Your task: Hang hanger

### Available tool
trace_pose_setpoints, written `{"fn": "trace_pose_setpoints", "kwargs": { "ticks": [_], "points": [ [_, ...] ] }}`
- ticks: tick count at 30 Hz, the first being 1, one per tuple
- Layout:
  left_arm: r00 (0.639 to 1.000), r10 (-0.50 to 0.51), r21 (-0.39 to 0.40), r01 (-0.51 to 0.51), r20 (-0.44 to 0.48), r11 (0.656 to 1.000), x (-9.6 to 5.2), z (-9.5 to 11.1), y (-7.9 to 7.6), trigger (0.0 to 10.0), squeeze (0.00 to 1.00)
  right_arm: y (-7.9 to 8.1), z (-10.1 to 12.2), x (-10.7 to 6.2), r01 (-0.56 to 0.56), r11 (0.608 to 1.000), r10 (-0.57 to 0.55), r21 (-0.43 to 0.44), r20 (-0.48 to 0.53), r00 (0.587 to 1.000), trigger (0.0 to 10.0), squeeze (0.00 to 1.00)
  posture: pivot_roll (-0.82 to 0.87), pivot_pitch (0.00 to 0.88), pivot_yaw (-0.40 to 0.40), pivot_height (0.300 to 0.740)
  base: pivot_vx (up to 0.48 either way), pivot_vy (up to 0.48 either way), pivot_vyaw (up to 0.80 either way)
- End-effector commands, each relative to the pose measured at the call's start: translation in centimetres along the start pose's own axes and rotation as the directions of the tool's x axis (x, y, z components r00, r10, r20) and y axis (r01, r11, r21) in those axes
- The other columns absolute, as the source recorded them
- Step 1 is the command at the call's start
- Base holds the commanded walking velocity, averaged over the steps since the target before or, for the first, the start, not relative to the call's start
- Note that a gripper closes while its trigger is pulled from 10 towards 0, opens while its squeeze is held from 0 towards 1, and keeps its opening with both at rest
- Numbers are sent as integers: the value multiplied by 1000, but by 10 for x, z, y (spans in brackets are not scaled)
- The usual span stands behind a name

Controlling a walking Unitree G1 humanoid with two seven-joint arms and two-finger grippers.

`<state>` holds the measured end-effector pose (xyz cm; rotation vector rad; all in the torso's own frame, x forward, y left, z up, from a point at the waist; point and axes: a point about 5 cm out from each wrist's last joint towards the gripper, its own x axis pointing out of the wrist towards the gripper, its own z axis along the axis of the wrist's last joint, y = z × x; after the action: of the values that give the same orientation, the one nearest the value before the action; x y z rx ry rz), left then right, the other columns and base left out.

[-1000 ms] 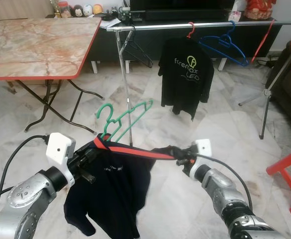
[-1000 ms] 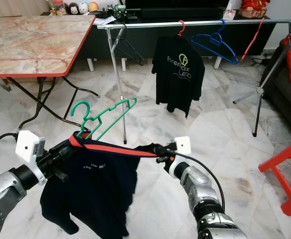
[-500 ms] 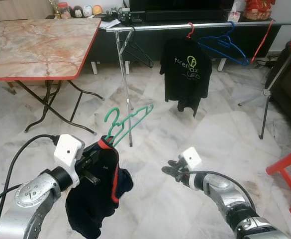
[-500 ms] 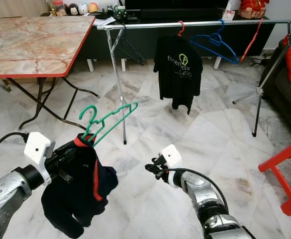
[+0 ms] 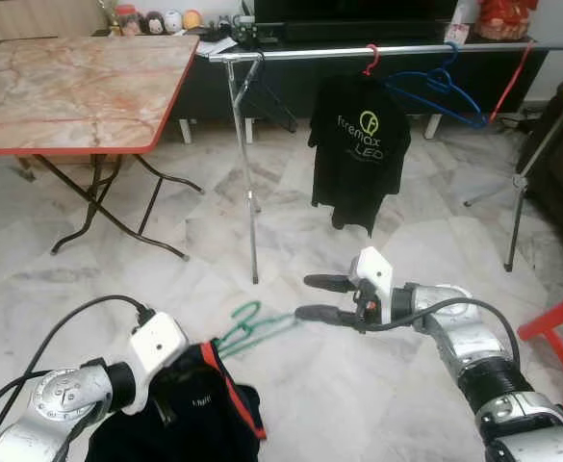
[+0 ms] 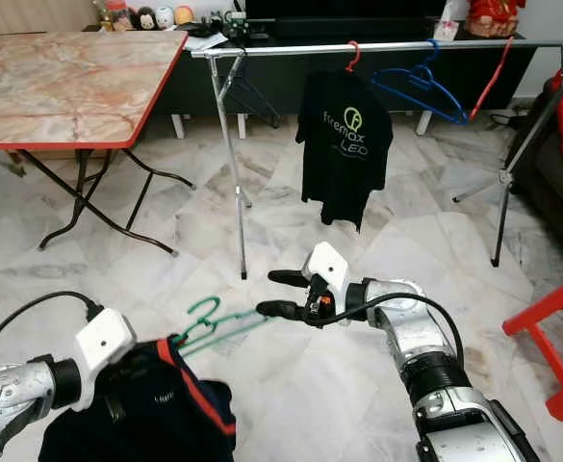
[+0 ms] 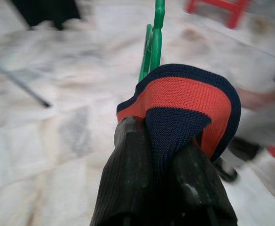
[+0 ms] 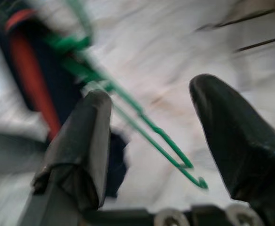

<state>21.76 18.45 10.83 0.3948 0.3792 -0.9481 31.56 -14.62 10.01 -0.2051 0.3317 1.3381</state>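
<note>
Left eye view: the left gripper [image 5: 170, 399] is seen low at about 7 o'clock, its fingers clamped on the red-trimmed collar of a dark navy shirt [image 5: 199, 423] that is bunched in a heap beneath it. From the collar a green hanger [image 5: 252, 327] juts to the right, its far end nearest the right gripper [image 5: 324, 298]. That gripper is held near the picture's centre with its fingers spread wide and nothing between them; in the right wrist view the hanger's thin green wire [image 8: 146, 127] is seen crossing the gap between the black fingers [image 8: 81, 141] without being touched.

The hanger is judged light, thin and fairly stiff, though springy enough to twist if taken at one end; the shirt is soft and limp and would be expected to slide off if the hanger is tipped. A hold near the hook's neck is judged best, so that the load hangs balanced.

At 12 o'clock a metal rail [image 5: 396, 48] carries a black T-shirt [image 5: 358, 149] on a red hanger [image 5: 370, 60], beside a bare blue hanger [image 5: 440, 89]. On the T-shirt's chest a green-and-white logo is printed above lettering too small to be read with certainty. A marble-topped folding table [image 5: 69, 87] stands at 10 o'clock.
</note>
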Motion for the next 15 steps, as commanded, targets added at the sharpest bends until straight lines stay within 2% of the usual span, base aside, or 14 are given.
{"fn": "trace_pose_setpoints", "kwargs": {
  "ticks": [1, 2, 3, 4, 8, 13, 15],
  "points": [
    [997, -69, 64, 67, 18, 996, -1, 16, -1, 10000, 0, 13, -6, 8, -143, 989, 141, -22, -73, 987, 10000, 271, 27, 0, 17, 740, 0, 0, 0],
    [996, -88, 78, 86, 28, 993, 0, 22, -1, 10000, 0, 16, -6, 11, -180, 983, 178, -24, -81, 981, 10000, 180, 33, 0, 16, 740, 0, 0, 0],
    [995, -90, 80, 88, 31, 993, 0, 23, -1, 10000, 0, 17, -6, 12, -188, 982, 185, -26, -83, 979, 10000, 180, 33, 0, 16, 740, 0, 0, 0],
    [994, -107, 89, 104, 28, 991, 1, 24, -1, 10000, 0, 18, -6, 12, -209, 977, 206, -30, -97, 974, 10000, 0, 33, 0, 18, 740, 0, 0, 0],
    [990, -142, 110, 139, 22, 984, 5, 27, -2, 10000, 0, 22, -9, 14, -252, 967, 244, -44, -136, 960, 10000, 0, 32, 0, 22, 740, 0, 0, 0],
    [984, -177, 116, 172, 30, 978, 10, 34, -2, 10000, 0, 25, -13, 16, -249, 968, 241, -42, -143, 960, 10000, 0, 35, 0, 18, 740, 0, 0, 0],
    [976, -215, 117, 209, 38, 971, 11, 39, -4, 10000, 0, 23, -16, 18, -218, 974, 207, -55, -162, 965, 10000, 0, 39, 0, 13, 740, 0, 0, 0]
  ]
}}
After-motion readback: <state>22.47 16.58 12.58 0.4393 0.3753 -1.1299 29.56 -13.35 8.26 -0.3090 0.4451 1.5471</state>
